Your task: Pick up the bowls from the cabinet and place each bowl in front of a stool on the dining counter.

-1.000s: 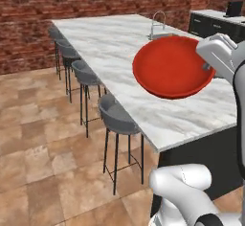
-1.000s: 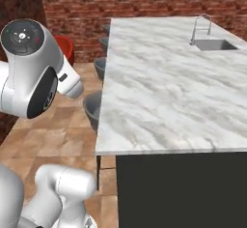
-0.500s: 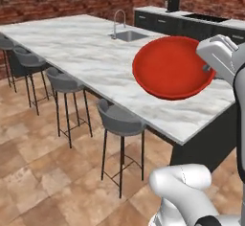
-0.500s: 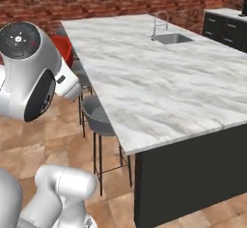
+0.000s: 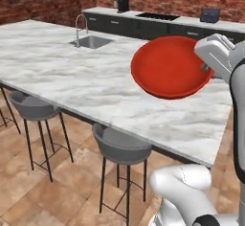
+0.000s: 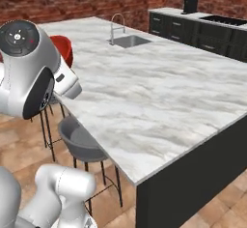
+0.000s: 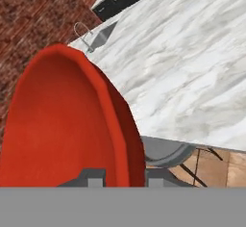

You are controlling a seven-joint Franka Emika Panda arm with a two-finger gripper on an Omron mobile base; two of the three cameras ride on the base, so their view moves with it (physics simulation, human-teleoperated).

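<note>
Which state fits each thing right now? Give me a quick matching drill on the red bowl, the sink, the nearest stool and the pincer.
Things:
1. red bowl
2. sink
3. nearest stool
4. pincer

States:
A. set into the marble counter, with a faucet beside it
B. shut on the bowl's rim
C. held tilted in the air over the counter
D. standing on the tile floor, seat tucked at the counter's edge

Pairs: 1-C, 2-A, 3-D, 4-B
</note>
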